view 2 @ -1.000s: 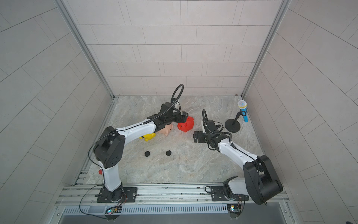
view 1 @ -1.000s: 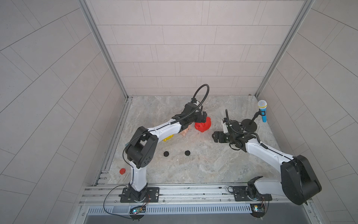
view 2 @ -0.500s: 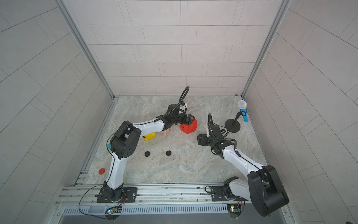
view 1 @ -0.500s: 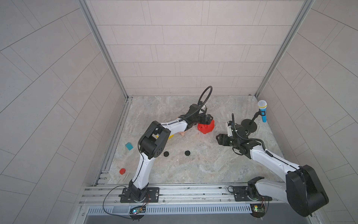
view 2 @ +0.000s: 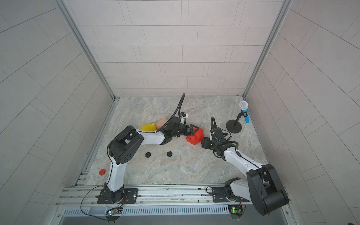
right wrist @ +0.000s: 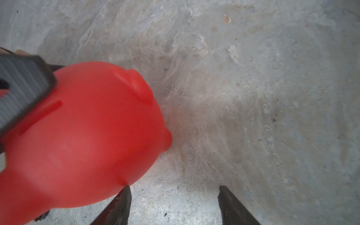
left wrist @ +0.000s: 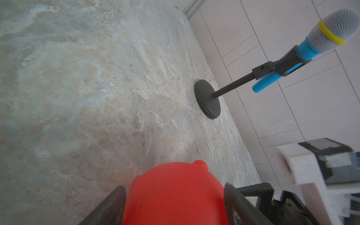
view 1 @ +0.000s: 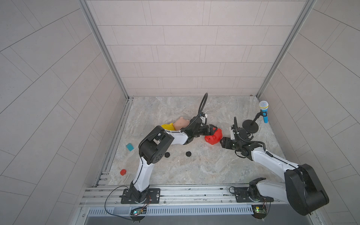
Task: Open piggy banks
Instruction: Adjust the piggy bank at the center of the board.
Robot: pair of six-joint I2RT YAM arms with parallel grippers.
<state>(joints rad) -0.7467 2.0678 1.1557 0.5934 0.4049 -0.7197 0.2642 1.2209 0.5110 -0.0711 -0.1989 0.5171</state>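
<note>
Nearest, loose black plugs on the table; then the right gripper, spread and empty, just beside the red piggy bank, mid-table and clamped across its flanks by the left gripper; farther back, yellow piggy bank beside pale pink piggy bank. Liable to squirt free if squeezed harder on that smooth round shell, or to get knocked by the right fingers closing off-centre. Since a second ago: red piggy bank shifted nearer, toward the right gripper.
</note>
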